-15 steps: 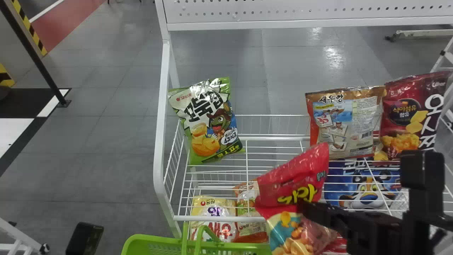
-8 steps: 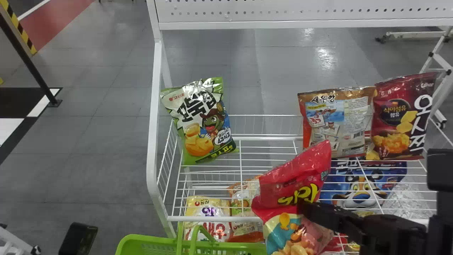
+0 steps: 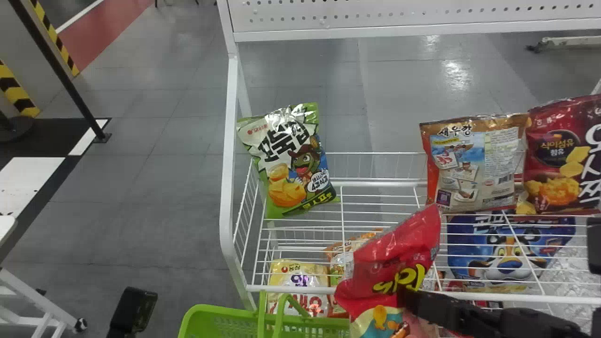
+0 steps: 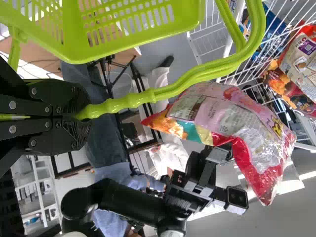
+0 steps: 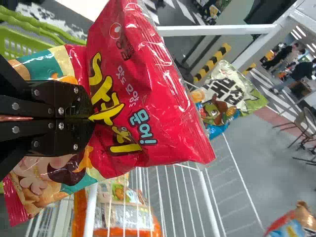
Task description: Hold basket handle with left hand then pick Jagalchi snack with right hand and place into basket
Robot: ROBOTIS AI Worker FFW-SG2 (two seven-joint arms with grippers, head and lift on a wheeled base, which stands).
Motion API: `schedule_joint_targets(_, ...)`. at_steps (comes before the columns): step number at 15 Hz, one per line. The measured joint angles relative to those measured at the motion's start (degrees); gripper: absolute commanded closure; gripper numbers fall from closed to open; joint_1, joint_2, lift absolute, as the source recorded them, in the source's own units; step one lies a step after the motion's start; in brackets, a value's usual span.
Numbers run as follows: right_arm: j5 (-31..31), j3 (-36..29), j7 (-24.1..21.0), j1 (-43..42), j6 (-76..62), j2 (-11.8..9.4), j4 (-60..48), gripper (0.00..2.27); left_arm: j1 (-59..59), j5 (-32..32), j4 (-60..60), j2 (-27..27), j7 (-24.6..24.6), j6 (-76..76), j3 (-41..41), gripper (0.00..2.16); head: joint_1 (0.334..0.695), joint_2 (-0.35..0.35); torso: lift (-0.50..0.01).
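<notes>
Black part of my left gripper [image 3: 134, 310] shows at the bottom left of the head view. In the left wrist view my left gripper [image 4: 81, 116] is shut on the green handle [image 4: 128, 102] of the basket [image 4: 133, 32]. My right gripper [image 3: 406, 298] is shut on the side of the red-and-pink Jagalchi snack [image 3: 399, 263], held at the right end of the green basket [image 3: 225, 321]. In the right wrist view the fingers of my right gripper [image 5: 91, 118] pinch the middle of the snack [image 5: 148, 94], partly covering it.
A white wire rack [image 3: 375, 202] stands just beyond the basket. Its upper shelf bears a green snack bag [image 3: 291, 164], a brown one [image 3: 474, 164] and a dark red one [image 3: 563, 159]. Lower down are a yellow bag [image 3: 298, 286] and a blue bag [image 3: 507, 249].
The head view has swung, right first and then back left. Measured against the rack, my right gripper and the snack have moved left and slightly lower. The basket keeps its place beside the rack.
</notes>
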Motion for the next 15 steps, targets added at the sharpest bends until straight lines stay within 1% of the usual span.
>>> schedule_joint_targets(3,-1.1,0.8,3.3,1.4,0.0,0.0,4.8,2.24,-0.5,0.1,0.0,0.0,0.0,0.1,0.0,2.15,0.695,0.171,-0.009)
schedule_joint_targets(4,-1.2,1.2,4.2,1.9,0.0,0.0,6.0,2.24,-0.6,0.1,0.0,0.0,0.0,0.2,0.0,2.15,0.695,0.196,-0.009)
schedule_joint_targets(8,-1.5,3.8,7.9,2.7,0.0,0.0,12.3,2.24,-1.0,0.2,0.0,-0.1,0.0,0.2,-0.3,2.15,0.695,0.251,-0.009)
schedule_joint_targets(9,-0.9,4.6,8.4,2.8,0.0,0.0,13.3,2.24,-1.0,0.2,0.0,-0.1,0.0,0.2,-0.3,2.15,0.695,0.280,-0.009)
schedule_joint_targets(14,6.9,9.7,15.1,3.0,0.0,0.0,21.0,2.24,-1.0,0.2,-0.1,-0.1,0.0,0.2,-0.2,2.15,0.695,0.350,-0.009)
schedule_joint_targets(15,9.0,11.0,16.1,2.6,0.0,0.0,23.0,2.24,-1.0,0.2,-0.2,-0.1,0.0,0.4,-0.2,2.15,0.695,0.350,-0.009)
